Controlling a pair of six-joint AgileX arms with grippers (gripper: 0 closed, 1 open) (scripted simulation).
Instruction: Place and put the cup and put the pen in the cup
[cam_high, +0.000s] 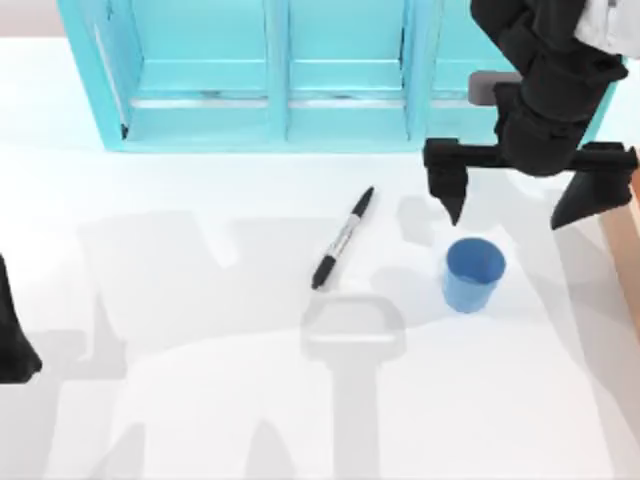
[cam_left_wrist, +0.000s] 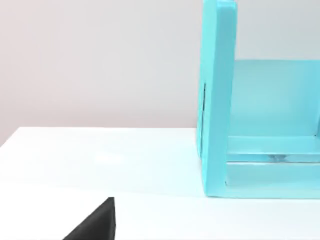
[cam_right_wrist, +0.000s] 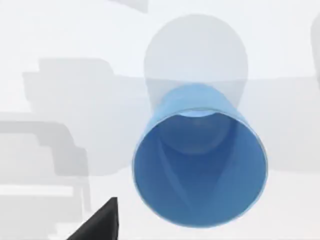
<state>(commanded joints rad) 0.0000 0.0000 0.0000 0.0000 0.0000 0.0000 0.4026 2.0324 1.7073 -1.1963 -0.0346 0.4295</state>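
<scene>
**Cup approach: right gripper above, not yet engaged**

The cup (cam_high: 473, 273) is seen upright on the table (cam_high: 200, 420), right of centre, mouth up and empty (its interior is plainly visible in the right wrist view (cam_right_wrist: 199, 167)). The pen (cam_high: 342, 238) lies flat to its left, well apart, on a diagonal with one end pointing toward the shelf (cam_high: 280, 80).

The right gripper (cam_high: 520, 215) is held above and just behind the cup, fingers spread wide, nothing between them. The step in hand is judged to be the cup grasp. A straight descent centred on the cup is advised, with the fingers passed down outside opposite walls before closing; an off-centre drop could tip the light tumbler.

The left arm (cam_high: 15, 340) is parked at the table's left edge; its finger state cannot be told.
</scene>
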